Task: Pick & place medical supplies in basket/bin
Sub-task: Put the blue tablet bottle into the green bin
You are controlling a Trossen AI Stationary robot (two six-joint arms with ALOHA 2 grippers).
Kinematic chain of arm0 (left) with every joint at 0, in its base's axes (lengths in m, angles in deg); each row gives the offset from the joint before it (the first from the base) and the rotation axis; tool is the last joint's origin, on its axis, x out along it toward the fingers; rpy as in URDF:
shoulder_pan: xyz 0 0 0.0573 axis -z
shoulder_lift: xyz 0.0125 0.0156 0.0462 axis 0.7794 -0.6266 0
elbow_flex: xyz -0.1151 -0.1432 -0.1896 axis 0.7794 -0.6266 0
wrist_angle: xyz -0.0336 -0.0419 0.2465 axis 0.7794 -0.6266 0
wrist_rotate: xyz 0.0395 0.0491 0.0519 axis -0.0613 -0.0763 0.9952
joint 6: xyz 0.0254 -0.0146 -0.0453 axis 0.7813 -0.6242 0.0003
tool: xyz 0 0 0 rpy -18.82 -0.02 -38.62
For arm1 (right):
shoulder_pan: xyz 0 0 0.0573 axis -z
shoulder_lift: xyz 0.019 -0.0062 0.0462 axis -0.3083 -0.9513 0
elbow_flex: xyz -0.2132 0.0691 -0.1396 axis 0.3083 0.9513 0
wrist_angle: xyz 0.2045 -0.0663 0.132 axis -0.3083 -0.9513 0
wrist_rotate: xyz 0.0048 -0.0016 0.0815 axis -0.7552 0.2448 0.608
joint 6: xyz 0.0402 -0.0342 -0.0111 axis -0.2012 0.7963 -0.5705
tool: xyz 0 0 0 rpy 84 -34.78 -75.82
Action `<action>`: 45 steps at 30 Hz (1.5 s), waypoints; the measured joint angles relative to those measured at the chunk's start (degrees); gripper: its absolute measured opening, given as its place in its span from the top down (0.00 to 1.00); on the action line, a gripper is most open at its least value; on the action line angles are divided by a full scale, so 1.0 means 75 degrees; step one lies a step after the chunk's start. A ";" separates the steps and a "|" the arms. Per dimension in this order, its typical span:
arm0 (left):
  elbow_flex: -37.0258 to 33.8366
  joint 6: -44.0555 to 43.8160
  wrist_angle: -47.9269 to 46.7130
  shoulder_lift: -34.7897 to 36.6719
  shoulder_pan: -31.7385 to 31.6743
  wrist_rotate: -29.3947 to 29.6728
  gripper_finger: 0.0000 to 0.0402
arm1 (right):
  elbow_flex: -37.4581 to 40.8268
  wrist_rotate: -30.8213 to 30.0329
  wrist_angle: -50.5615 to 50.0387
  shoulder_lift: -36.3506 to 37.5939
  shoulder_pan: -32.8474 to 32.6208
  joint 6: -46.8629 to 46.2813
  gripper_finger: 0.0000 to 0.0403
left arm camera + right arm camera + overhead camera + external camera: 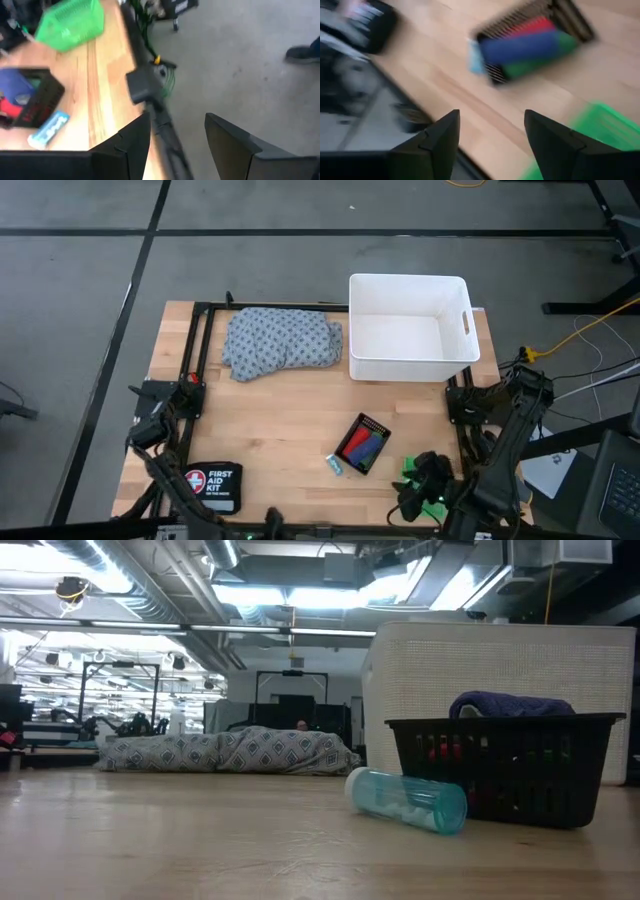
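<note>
- While both arms sit back at the near edge of the bench (290,420), the black mesh tray (363,445) lies on the wood toward the near right part, turned at an angle to the bench edges.
- Inside that tray, 3 rolls lie side by side: a red roll (537,25), a blue roll (520,46) and a green roll (530,65).
- From table height, a dark blue rounded shape shows above the tray's rim.
- Just beside the tray's near left corner, a small pale blue tube (407,800) lies on its side on the bare wood; whether it touches the tray cannot be told.
- At the near right corner, the green tray (71,22) sits by the bench edge, partly covered from above by the right arm.
- Along the far edge, the blue-grey dotted cloth (282,342) lies bunched on the left half.
- Next to it, on the far right, the white tub (410,327) stands upright with a handle slot in its right wall, and nothing shows inside it.
- At the near left corner, a black pouch (212,486) lettered FIRST AID KIT lies flat.
- Over the near edge, the left gripper (172,140) hangs with its 2 fingers spread apart and nothing between them.
- Above the near right part of the bench, the right gripper (492,140) has its 2 fingers likewise spread, holding nothing.
</note>
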 joint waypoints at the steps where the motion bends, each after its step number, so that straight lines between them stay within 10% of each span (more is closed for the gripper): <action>1: -0.0005 -0.0016 -0.0088 -0.0004 -0.0125 -0.0165 0.54 | -0.0128 -0.0236 0.0213 -0.0025 0.0086 0.0297 0.45; 9: -0.0006 0.0274 0.0033 -0.0009 -0.1038 -0.1100 0.54 | -0.0239 0.0555 0.3484 -0.0876 0.1409 0.4177 0.53; 21: -0.0008 0.0297 -0.0048 -0.0009 -0.1261 -0.1812 0.54 | -0.0233 0.2622 0.4396 -0.2302 0.2603 0.5284 0.80; 45: -0.0007 0.0253 -0.0050 -0.0012 -0.1149 -0.1998 0.54 | -0.0230 0.3109 0.1293 -0.2467 0.3404 0.4346 0.96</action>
